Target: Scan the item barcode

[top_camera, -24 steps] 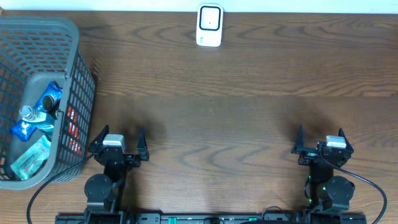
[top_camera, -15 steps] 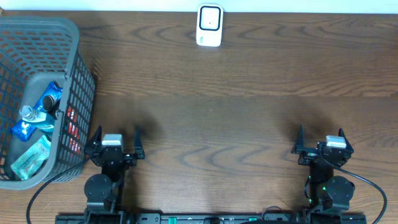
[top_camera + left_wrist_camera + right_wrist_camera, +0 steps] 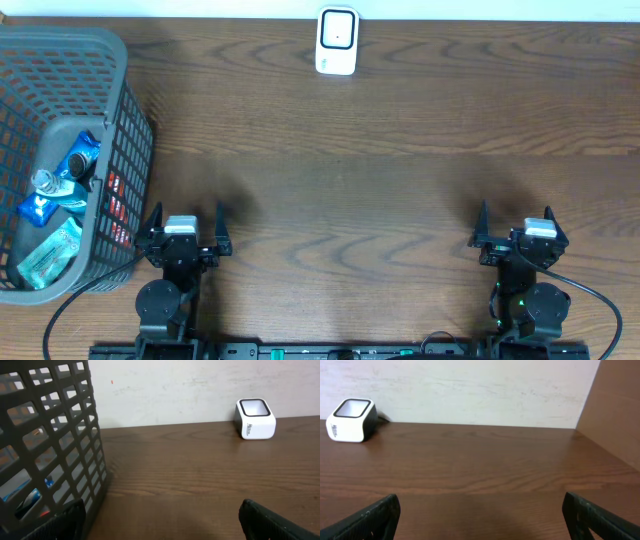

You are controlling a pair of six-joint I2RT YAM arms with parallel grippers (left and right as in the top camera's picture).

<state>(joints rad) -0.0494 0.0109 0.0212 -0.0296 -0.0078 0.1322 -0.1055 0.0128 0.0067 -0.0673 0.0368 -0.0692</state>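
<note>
The left tool (image 3: 188,220) and the right tool (image 3: 517,222) are held spread wide and empty above the bench (image 3: 350,190). The packets (image 3: 60,190) to be scanned are piled inside the basket (image 3: 132,120), well apart from the scanner (image 3: 337,41). The basket wall could be struck, or two packets pinched together, because the pile is crowded.

Soft, even light; faint shadows on table (image 3: 400,120); wrist views slightly soft.

Shop checkout — barcode scanner (image 3: 337,41), shopping basket (image 3: 133,150).
</note>
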